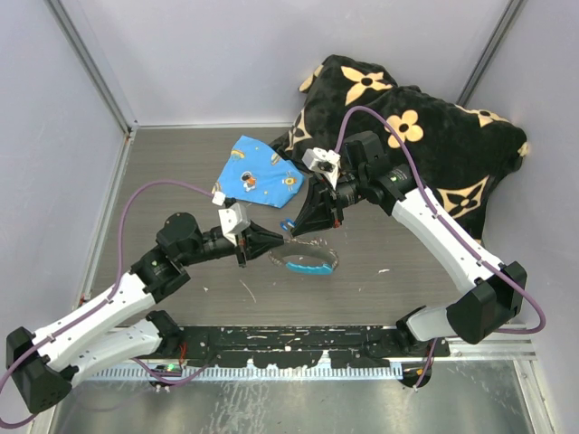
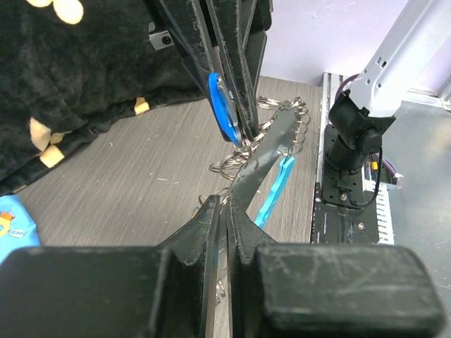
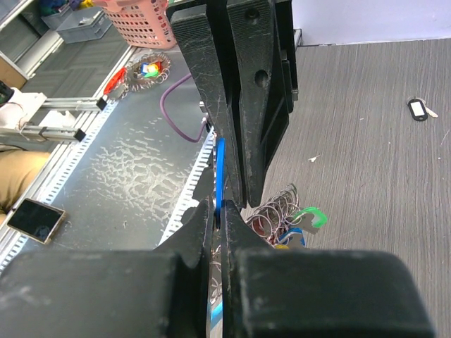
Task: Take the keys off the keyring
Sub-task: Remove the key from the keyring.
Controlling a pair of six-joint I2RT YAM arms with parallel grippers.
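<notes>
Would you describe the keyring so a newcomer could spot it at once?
Find the black flowered cushion at far right, then the blue printed cloth beside it. Just nearer is the keyring, the only thin metallic loop carrying a light-blue curved strip.

Keyring: thin metallic loop, light-blue curved piece, is sitting at frame centre. Keys: green, blue heads are clustering among rings.

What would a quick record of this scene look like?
Left end effector: shut, apparently on keyring
Right end effector: shut on blue tag
Keyring position: between both end effectors
Behind: blue cloth, black flowered cushion
Loose on table: small dark tag
</notes>
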